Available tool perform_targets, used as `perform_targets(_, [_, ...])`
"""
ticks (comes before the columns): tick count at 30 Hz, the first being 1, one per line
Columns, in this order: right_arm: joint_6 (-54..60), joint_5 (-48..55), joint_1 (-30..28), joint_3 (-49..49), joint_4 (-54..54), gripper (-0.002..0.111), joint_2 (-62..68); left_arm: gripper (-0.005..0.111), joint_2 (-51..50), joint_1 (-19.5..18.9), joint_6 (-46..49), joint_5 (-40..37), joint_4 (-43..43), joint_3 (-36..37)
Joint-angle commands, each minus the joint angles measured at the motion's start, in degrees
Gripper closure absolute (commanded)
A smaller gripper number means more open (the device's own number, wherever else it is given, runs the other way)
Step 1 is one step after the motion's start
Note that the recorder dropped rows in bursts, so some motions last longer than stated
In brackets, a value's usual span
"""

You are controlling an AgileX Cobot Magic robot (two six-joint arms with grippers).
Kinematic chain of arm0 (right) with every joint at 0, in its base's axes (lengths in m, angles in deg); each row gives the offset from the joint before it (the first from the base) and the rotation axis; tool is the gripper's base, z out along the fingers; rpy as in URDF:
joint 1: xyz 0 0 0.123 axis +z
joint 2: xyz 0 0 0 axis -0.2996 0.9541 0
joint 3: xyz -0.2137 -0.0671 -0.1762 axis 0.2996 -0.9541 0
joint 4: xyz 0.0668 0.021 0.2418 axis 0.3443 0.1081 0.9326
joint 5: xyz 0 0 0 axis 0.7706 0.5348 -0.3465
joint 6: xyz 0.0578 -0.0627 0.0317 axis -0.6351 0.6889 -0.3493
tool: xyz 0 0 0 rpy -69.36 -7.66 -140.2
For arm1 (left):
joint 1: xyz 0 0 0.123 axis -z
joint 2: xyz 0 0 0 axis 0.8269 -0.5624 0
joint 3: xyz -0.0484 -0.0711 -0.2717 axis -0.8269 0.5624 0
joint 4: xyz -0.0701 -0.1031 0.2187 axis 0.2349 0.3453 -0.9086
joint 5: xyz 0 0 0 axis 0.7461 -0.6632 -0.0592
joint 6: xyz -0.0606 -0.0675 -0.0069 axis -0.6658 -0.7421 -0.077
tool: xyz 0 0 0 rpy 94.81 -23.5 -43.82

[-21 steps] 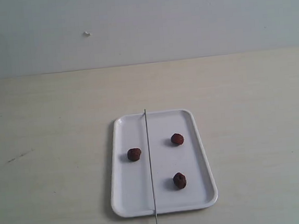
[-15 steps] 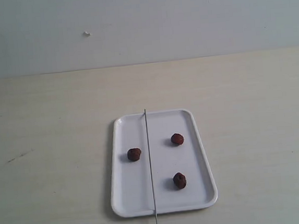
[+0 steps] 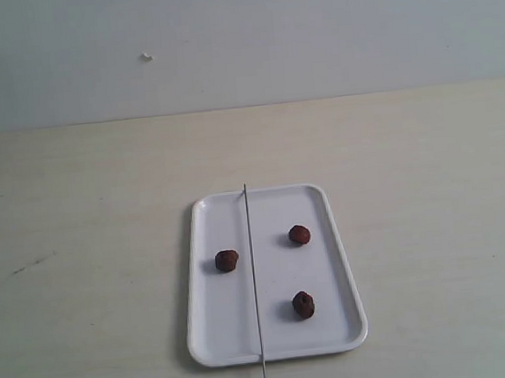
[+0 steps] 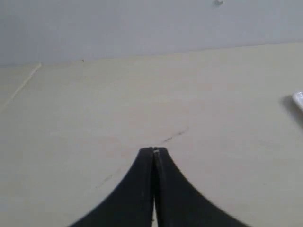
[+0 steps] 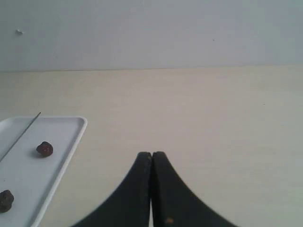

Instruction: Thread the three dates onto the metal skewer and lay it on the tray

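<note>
**Fig.** Exterior + both wrist views.

**L fingers** point(image 4: 142, 189): black, pressed together tip to tip, over bare bench point(image 3: 81, 257). A dark scuff point(image 4: 175, 136) marks the bench just ahead of the tips.

**R fingers** point(image 5: 165, 189): black, also together along their full length, over bare bench. Neither pair touches a task obj.

**Tray** point(image 3: 203, 213): white, glossy, rounded corners, low rim, flat on the bench. It sits ahead of both pairs of fingers and between them sideways, well apart from each. The L wrist view catches only a sliver of one corner at the frame edge. The R wrist view shows the far corner nearest the R fingers and the long rim on that side.

**Skewer** point(image 3: 254, 277): thin grey rod lying lengthwise on the tray, a little to the L-fingers side of its mid-line. Its far tip reaches the far short rim. Its near end crosses the near short rim and overhangs the bench.

**Date 1** point(image 3: 227, 260): dark red-brown, wrinkled, on the tray floor on the L-fingers side of the skewer, just beside it but apart.

**Date 2** point(image 3: 299, 234): on the R-fingers side of the skewer, the farthest of the three ahead of the fingers.

**Date 3** point(image 3: 303, 305): same side as date 2 and closer to the R fingers, near the near short rim. All three lie loose, apart from one another.

**Wall** point(image 3: 310, 34): plain pale grey, behind the bench.
</note>
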Motion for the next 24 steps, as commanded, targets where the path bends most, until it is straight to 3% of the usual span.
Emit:
perform_targets(1, [0.10, -0.46, -0.25, -0.14, -0.01, 0.108, -0.19, 0.107, 0.38, 0.32, 1.12, 14.18, -2.41, -0.03])
perform_targets(6, [0.10, -0.46, -0.25, -0.14, -0.01, 0.108, -0.19, 0.107, 0.38, 0.32, -5.16, 38.55, -2.41, -0.03])
perform_targets(16, [0.10, -0.46, -0.25, -0.14, -0.01, 0.108, -0.19, 0.107, 0.38, 0.32, -21.66, 62.01, -0.65, -0.03])
perform_targets(18, [0.10, -0.46, -0.25, -0.14, -0.01, 0.108, -0.19, 0.107, 0.38, 0.32, -23.27, 59.45, 4.75, -2.38])
perform_targets(20, [0.10, -0.46, -0.25, -0.14, -0.01, 0.108, -0.19, 0.107, -1.27, 0.19, -20.53, 50.83, 11.87, -7.11])
perform_targets(24, [0.10, -0.46, -0.25, -0.14, -0.01, 0.108, -0.19, 0.107, -12.92, 0.19, 3.71, 32.69, 34.42, -18.85])
